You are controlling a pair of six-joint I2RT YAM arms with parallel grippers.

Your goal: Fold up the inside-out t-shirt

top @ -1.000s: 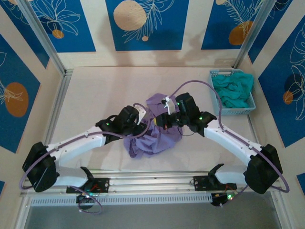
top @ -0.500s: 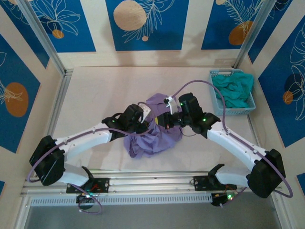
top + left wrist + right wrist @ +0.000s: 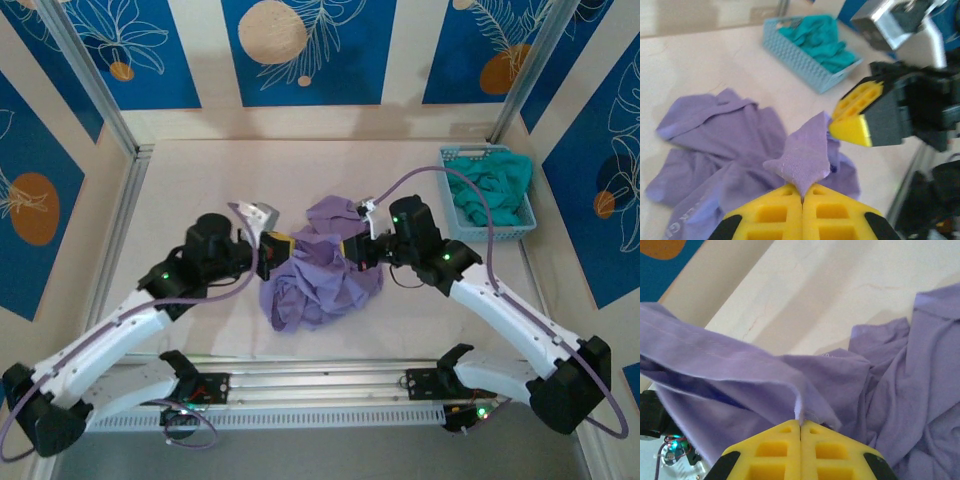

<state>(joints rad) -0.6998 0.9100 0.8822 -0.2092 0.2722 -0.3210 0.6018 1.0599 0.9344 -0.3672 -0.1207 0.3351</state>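
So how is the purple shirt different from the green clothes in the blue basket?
The purple shirt is lavender; the green clothes are teal. The purple shirt lies bunched on the table; the green clothes sit in the blue basket. The left claw and right claw each pinch the purple shirt; nothing touches the green clothes. Both are crumpled cloth.
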